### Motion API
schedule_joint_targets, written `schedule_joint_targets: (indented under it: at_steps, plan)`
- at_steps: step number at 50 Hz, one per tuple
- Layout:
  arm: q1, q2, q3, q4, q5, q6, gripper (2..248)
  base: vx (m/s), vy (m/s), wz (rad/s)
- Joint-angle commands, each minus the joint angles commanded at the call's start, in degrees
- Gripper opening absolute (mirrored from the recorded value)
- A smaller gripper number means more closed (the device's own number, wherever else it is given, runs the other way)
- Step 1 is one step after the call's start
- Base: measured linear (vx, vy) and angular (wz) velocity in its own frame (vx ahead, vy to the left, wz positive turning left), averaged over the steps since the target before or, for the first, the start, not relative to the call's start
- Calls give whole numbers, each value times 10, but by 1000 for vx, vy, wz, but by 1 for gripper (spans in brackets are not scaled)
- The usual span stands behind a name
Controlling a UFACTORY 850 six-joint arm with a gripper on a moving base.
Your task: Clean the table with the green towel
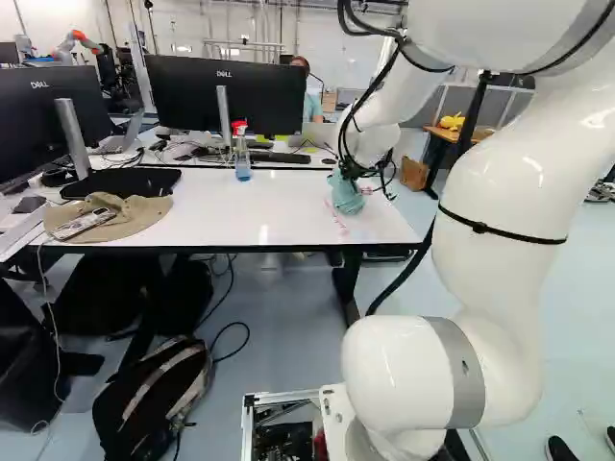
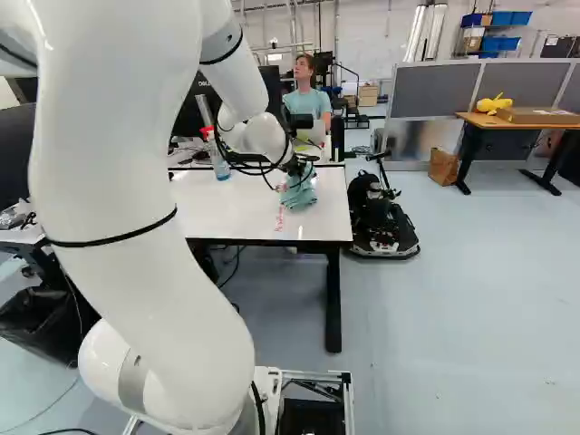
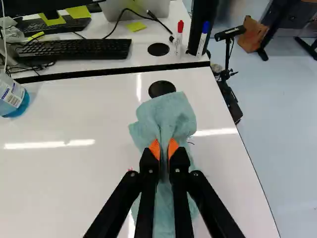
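The gripper (image 2: pixel 297 167) is nearly closed, its fingers pinching the green towel (image 3: pixel 166 116) between them; both orange pads (image 3: pixel 154 148) press on bunched cloth from two sides. The towel lies under and around the fingertips, part of it reaching ahead of them and part running back beneath the fingers. It is pale blue-green, rumpled, gathered into a ridge at the pinch and looser around it.

Under the towel is the glossy white table (image 1: pixel 216 211), the towel sitting near its right-hand end. Red marks (image 2: pixel 280 218) show on the surface just beside the towel. A round black cable hole (image 3: pixel 162 89) is just ahead of the towel. Well to the towel's left stands a spray bottle (image 1: pixel 242 161) with blue liquid and a red nozzle; farther left than that lie a tan hat (image 1: pixel 139 213) and a phone (image 1: pixel 84 225) on it.

Beyond the towel, across a dark seam, a second white table (image 3: pixel 111 70) holds a keyboard (image 3: pixel 74 49), a red marker (image 3: pixel 179 38) and a blue marker (image 3: pixel 202 38). On the floor to the towel's right is black gear (image 2: pixel 381 222), with a brown paper bag (image 2: pixel 442 168) farther off.
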Motion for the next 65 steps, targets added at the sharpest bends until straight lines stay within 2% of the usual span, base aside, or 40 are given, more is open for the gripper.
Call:
schedule_joint_targets:
  at_steps: [24,40,65]
  plan:
    - [29,-54,-63,0,0,0,38,0,0,0]
    - [24,-90,-105,0,0,0,38,0,0,0]
    - [23,-96,-107,0,0,0,38,0,0,0]
